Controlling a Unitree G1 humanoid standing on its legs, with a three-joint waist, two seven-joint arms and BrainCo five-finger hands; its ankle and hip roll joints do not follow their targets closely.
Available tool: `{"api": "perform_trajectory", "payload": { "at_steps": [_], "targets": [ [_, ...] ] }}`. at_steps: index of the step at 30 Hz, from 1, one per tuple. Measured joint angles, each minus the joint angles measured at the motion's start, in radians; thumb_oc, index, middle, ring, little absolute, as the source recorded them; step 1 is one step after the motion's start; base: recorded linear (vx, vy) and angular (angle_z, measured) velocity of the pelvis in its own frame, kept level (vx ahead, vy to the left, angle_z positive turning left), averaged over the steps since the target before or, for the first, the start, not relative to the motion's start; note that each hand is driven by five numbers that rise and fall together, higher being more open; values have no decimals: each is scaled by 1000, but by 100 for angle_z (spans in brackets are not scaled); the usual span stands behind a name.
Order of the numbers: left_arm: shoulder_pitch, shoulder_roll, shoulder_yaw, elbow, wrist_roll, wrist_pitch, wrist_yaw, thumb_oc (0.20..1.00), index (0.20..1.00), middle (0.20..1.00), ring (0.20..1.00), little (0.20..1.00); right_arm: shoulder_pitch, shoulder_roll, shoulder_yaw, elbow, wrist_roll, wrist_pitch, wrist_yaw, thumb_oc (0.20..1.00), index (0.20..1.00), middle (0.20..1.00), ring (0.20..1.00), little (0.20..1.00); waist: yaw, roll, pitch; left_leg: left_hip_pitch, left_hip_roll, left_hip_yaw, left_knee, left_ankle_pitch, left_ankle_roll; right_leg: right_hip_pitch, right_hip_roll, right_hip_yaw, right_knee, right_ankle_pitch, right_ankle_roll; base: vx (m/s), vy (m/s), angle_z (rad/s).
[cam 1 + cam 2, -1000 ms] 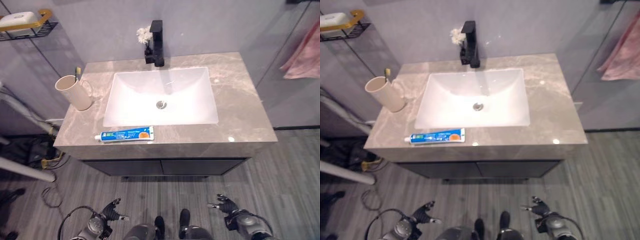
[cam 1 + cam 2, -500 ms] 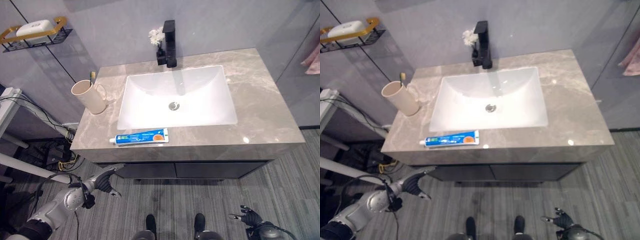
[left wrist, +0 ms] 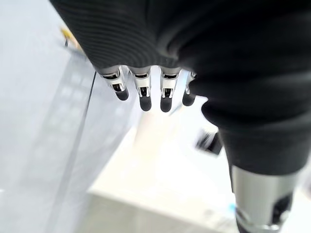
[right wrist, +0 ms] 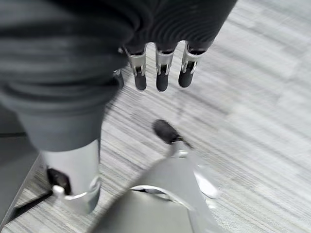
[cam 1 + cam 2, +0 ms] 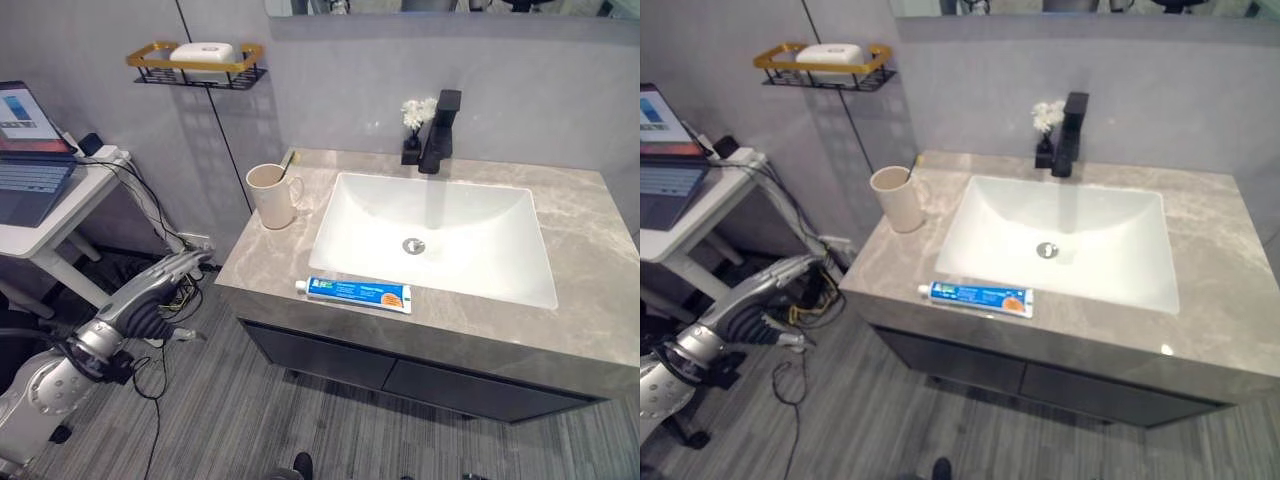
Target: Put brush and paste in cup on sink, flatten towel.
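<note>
Paste on bench, brush in cup, both hands empty.
Toothpaste point(image 5: 358, 293) lay flat on bench point(image 5: 590, 290) front edge, before sink point(image 5: 440, 232). Cup point(image 5: 270, 196) stood at sink's left w/ brush point(image 5: 287, 163) inside. Left hand point(image 5: 150, 292) hung off bench's left, fingers straight, released. Right hand point(image 4: 160, 63) over floor point(image 4: 252, 97), fingers relaxed, empty.
</note>
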Motion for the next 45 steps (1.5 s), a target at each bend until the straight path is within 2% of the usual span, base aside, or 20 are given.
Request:
{"api": "perform_trajectory", "payload": {
  "at_steps": [2,4,10,13,17,26,28,36,38,42,45],
  "targets": [
    [-28,-3,-32,-17,-22,-1,-5,1000,1000,1000,1000,1000,3,2,14,-21,-15,-1,5,1000,1000,1000,1000,1000,-9,-2,-14,-14,0,6,-3,1,0,-20,0,8,0,4,-1,6,5,-23],
    [-36,-9,-63,-19,-38,-1,-15,1000,1000,1000,1000,1000,-3,4,7,-44,-13,-2,9,1000,1000,1000,1000,1000,-11,1,-20,-15,4,50,-4,1,0,-43,3,52,-1,21,-4,17,6,-52],
    [-67,-52,-119,-13,-65,4,-56,1000,1000,1000,1000,1000,16,3,6,-42,-16,-1,13,1000,1000,1000,1000,1000,-76,4,-23,-7,7,86,-4,4,5,-58,8,90,-1,31,-4,2,13,-20],
    [-92,-56,-170,17,-70,6,-72,1000,1000,1000,1000,1000,4,0,11,-35,-54,0,10,1000,1000,1000,1000,1000,-76,3,-22,-3,8,115,-4,2,8,-69,9,115,-1,38,-4,11,14,-20],
    [-96,-85,-177,71,-77,17,-86,1000,1000,1000,1000,1000,-3,1,11,-39,-77,-1,9,1000,1000,1000,1000,1000,-91,-3,-18,4,8,148,-4,-1,11,-86,12,150,-1,46,-3,0,12,-24],
    [-99,-85,-175,114,-74,43,-83,1000,1000,1000,1000,1000,20,6,5,-37,-75,1,9,1000,1000,1000,1000,1000,-121,-33,-1,9,9,203,-4,-10,8,-113,18,204,-1,55,-3,8,4,-21],
    [-101,-85,-172,141,-73,44,-76,1000,1000,1000,1000,1000,35,6,4,-37,-75,1,10,1000,1000,1000,1000,1000,-120,-36,3,8,9,223,-4,-13,9,-124,21,225,-1,62,0,17,4,-25],
    [-149,-91,-174,225,-45,47,-41,1000,1000,1000,1000,1000,58,12,5,-43,-70,1,19,1000,1000,1000,1000,1000,-158,-67,8,8,11,264,-4,-15,11,-148,30,264,-1,73,-3,10,-4,-15],
    [-160,-93,-174,228,-41,48,-36,1000,1000,1000,1000,1000,55,17,6,-45,-70,1,19,1000,1000,1000,1000,1000,-147,-72,8,5,11,276,-4,-16,12,-159,31,277,-1,76,-5,-1,-10,-17],
    [-212,-140,-191,266,-34,49,-18,1000,1000,1000,1000,1000,59,26,6,-54,-50,1,19,1000,1000,1000,1000,1000,-171,-79,10,-10,12,280,-4,-17,12,-176,35,281,-1,74,-2,4,-2,-3],
    [-229,-171,-216,311,-26,52,-3,1000,1000,1000,1000,1000,45,29,-9,-61,-22,-2,19,1000,1000,1000,1000,1000,-173,-84,11,-15,13,304,-4,-19,9,-195,39,305,-1,77,-5,22,-5,-18]
  ]
}}
